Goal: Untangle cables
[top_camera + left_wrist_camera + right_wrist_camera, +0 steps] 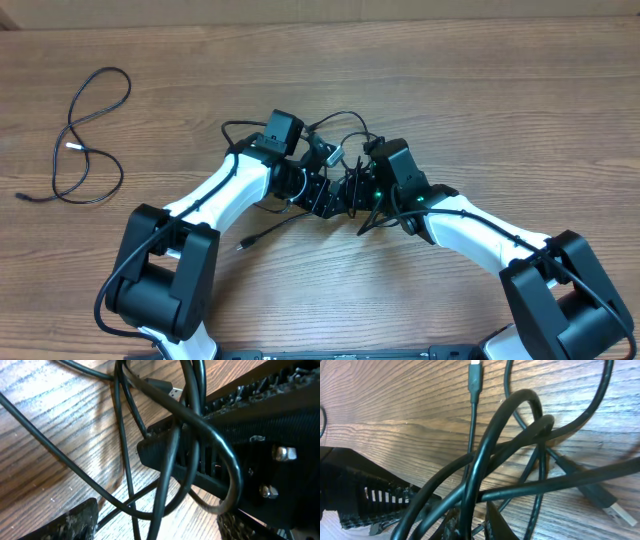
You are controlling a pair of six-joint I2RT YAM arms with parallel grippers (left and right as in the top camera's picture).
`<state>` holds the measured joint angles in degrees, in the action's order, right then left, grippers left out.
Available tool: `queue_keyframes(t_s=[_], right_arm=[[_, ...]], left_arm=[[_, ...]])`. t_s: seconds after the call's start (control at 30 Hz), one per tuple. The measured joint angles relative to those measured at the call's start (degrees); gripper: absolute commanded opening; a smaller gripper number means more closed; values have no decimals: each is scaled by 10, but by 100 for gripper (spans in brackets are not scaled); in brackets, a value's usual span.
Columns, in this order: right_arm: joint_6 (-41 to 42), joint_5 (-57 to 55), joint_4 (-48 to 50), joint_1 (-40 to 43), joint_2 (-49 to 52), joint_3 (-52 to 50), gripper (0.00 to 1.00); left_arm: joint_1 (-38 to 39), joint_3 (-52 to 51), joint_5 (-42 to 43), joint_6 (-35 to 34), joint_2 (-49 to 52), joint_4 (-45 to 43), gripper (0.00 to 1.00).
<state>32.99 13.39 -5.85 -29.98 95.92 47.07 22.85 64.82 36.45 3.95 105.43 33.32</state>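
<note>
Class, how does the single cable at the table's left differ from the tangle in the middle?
The single cable lies in open loops; the tangle is several cords crossed and bunched. The single cable lies alone; the tangle sits between the left gripper and right gripper. Both are thin black cords.

Robotics lab or test bench, seen from above. A pale wood-grain worktop [480, 110] fills the view. Two white and black robot arms are mounted on bulky black bases at its near edge. The left arm [215, 190] and the right arm [480, 232] reach in to meet at the middle, over a knot of thin black cables [333, 152]. One loose cable [90, 140] lies in open loops well apart on the left. A plain tan strip [320, 10] runs along the far edge.
</note>
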Motion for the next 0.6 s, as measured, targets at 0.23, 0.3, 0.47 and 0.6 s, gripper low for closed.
queue_keyframes(t_s=[0.23, 0.3, 0.47, 0.6], right_arm=[[0, -7, 0, 0, 0, 0, 11], [0, -8, -1, 0, 0, 0, 11], [0, -8, -2, 0, 0, 0, 11], [0, -3, -2, -1, 0, 0, 11]], left_arm=[[8, -2, -10, -9, 0, -8, 71], [11, -3, -13, -10, 0, -10, 69], [16, -9, -23, -21, 0, -22, 63], [16, -18, -26, -32, 0, -35, 55]])
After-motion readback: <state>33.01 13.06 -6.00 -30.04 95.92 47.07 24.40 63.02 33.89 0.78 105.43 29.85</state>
